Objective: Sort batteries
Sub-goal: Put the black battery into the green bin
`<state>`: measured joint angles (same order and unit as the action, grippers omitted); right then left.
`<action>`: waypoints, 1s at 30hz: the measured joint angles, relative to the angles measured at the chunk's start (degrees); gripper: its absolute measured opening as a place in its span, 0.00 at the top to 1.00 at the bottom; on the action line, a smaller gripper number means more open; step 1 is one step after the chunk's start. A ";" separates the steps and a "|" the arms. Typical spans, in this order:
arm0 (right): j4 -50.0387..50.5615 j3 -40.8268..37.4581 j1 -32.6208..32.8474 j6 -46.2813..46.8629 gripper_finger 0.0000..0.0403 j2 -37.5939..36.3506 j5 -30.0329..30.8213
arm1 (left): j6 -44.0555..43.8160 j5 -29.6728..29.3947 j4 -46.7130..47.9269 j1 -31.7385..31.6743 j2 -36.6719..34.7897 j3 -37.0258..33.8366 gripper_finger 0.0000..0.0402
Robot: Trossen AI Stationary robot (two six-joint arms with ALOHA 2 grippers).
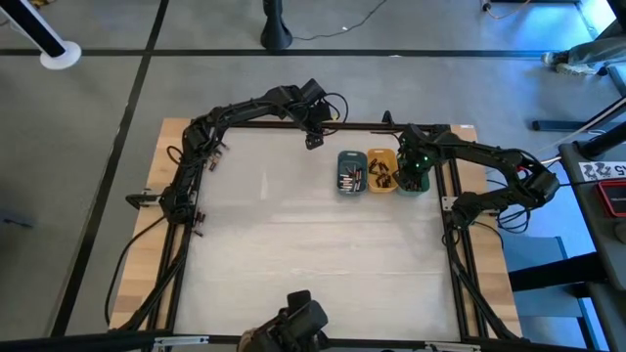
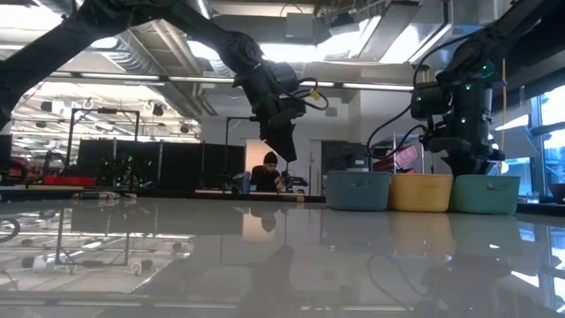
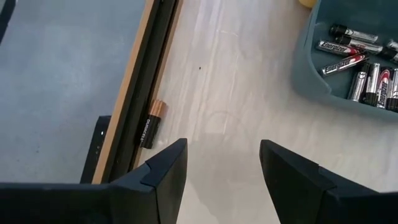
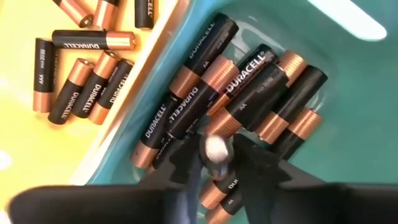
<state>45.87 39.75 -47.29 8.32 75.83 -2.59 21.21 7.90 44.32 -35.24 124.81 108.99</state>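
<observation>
Three small trays stand in a row at the table's far right: slate-blue point(image 1: 351, 172), orange point(image 1: 381, 171), green point(image 1: 413, 176). The blue tray point(image 3: 311, 74) holds silvery and black batteries point(image 3: 348, 59). The orange tray point(image 4: 25, 134) holds small black-and-copper cells point(image 4: 81, 87), and the green tray point(image 4: 348, 68) holds larger ones point(image 4: 242, 81). My right gripper point(image 4: 217, 165) points down into the green tray, open, with one battery point(image 4: 216, 148) seen end-on between its fingers. My left gripper point(image 3: 222, 168) hangs open above the table near the far edge. A single battery point(image 3: 152, 123) lies against the frame rail there.
A dark frame rail point(image 1: 293, 125) runs along the table's far edge, and side rails point(image 1: 452, 244) run down both sides. The wide middle and near part of the table point(image 1: 303, 244) is bare tabletop. A person point(image 2: 267, 173) sits in the room beyond the table.
</observation>
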 joint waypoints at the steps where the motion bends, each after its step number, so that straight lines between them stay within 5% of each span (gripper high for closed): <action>1: 0.00 0.00 0.00 -0.02 0.73 0.02 0.00 | 0.00 0.00 0.02 0.00 0.00 0.00 0.52; 11: 0.67 0.02 0.00 2.15 0.49 -1.81 0.81 | 2.80 -4.39 0.02 -0.14 -0.04 0.02 0.52; 20: -0.64 2.14 0.00 2.23 0.49 -11.30 7.92 | 10.09 -5.48 -4.54 -2.71 1.70 0.11 0.52; 30: -3.73 6.23 0.05 0.99 0.49 -23.63 6.04 | 17.25 -2.85 -8.20 -4.10 7.18 0.07 0.52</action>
<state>42.14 45.98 -47.23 9.31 52.20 3.45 38.46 5.05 36.12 -39.35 132.00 109.06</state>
